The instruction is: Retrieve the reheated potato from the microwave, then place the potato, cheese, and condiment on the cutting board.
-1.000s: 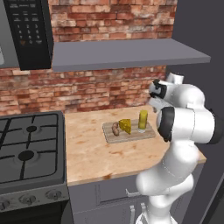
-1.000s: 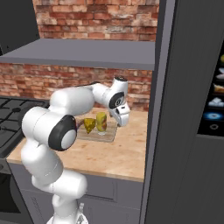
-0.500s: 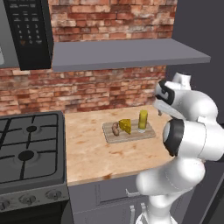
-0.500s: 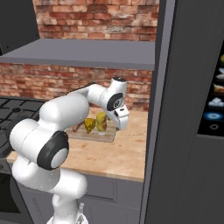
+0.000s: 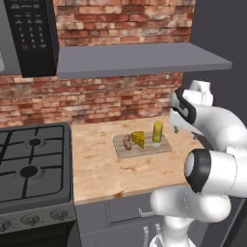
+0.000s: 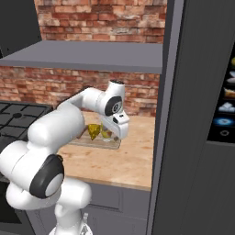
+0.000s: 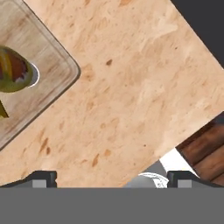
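Three task items sit together on the cutting board (image 5: 142, 145) in the left base view: the potato (image 5: 127, 142) farthest from the gripper (image 5: 175, 126), the cheese (image 5: 138, 139) in the middle, and the condiment (image 5: 157, 132) nearest it, standing upright. The hand hangs just beside the board's near end, apart from the bottle, so the load looks delivered and the task close to done. High and well away from the hand, the microwave (image 5: 30, 36) shows its keypad side; I cannot tell how its door stands. A grey shelf (image 5: 140, 59) juts out above the hand and would limit a straight lift. The stove (image 5: 31, 166) lies far off past the board.

From the right base view, the gripper (image 6: 120, 132) points down at the counter (image 6: 124, 160), with the condiment (image 6: 106, 133) and cheese (image 6: 94, 131) just behind it, partly hidden by the arm. A tall dark cabinet wall (image 6: 176, 114) rises close on the hand's other side, leaving little room to swing that way.

Looking along the hand, the two fingertips (image 7: 40, 179) stand wide apart with nothing between them: released, empty. Bare counter lies below. The board's rounded corner (image 7: 52, 74) and the condiment's top (image 7: 15, 70) sit off to one side of the hand, clear of the fingers.
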{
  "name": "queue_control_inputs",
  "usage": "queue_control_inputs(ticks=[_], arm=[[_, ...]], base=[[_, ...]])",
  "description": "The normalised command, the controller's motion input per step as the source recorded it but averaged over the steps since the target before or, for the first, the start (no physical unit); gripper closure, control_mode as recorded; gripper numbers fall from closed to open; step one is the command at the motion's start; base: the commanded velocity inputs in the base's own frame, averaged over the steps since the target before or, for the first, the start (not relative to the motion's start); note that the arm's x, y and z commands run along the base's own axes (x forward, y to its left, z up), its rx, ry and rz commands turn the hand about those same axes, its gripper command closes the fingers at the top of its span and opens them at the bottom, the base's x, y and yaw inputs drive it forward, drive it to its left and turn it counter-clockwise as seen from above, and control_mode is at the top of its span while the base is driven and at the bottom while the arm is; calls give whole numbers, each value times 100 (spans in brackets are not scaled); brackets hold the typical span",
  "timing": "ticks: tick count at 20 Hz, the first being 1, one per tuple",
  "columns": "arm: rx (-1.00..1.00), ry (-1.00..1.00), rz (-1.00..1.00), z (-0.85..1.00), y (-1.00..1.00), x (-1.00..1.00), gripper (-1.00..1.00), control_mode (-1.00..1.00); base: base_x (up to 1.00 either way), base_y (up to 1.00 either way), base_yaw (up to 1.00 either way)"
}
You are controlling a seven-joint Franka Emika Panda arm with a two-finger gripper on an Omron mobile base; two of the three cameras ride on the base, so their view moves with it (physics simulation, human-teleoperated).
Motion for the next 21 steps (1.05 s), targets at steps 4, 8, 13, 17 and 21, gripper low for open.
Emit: queue_control_inputs(ticks=[4, 8, 13, 17, 21], arm=[[-3, 0, 23, 6, 39, -45, -100, -100], [-7, 0, 25, 9, 38, -46, -100, -100], [-5, 0, 17, 10, 32, -49, -100, -100], [0, -1, 0, 5, 33, -46, -100, -100], [0, -5, 0, 12, 30, -37, -100, -100]], base=[[0, 0, 0], [0, 0, 0], [0, 0, 0], [0, 0, 0], [0, 0, 0]])
